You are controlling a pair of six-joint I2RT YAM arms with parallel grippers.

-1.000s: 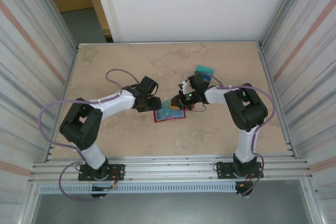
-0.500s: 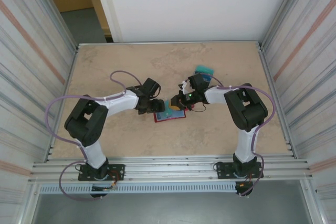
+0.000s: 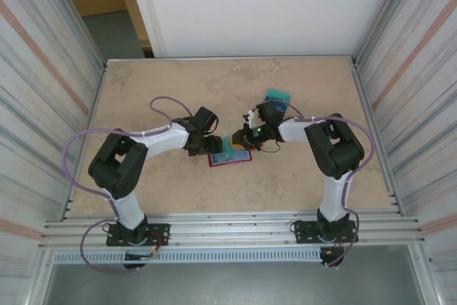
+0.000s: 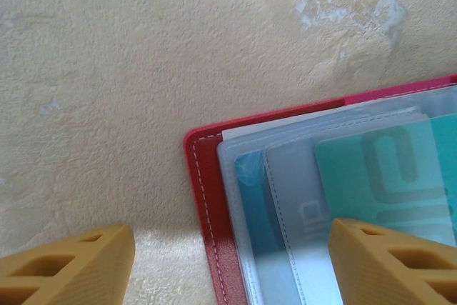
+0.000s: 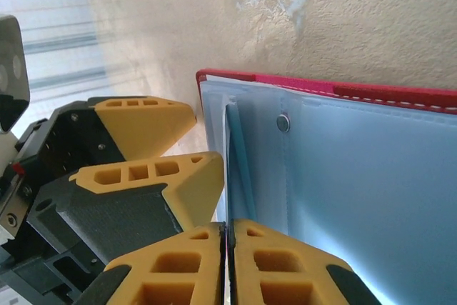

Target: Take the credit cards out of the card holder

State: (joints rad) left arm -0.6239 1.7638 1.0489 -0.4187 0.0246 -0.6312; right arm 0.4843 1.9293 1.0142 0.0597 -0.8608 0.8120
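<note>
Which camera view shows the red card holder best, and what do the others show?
The left wrist view: close up, the card holder shows its red stitched corner and see-through pockets holding teal cards. The right wrist view gives its red edge and one pocket sheet; the top view, a small, partly covered red patch.

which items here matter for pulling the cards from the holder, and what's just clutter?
Job:
red card holder
teal cards in its pockets
teal card pile, apart on the table
left hand, open at the holder's corner
right hand, at its edge

Just there:
purple arm cables
ribbed side walls
</note>
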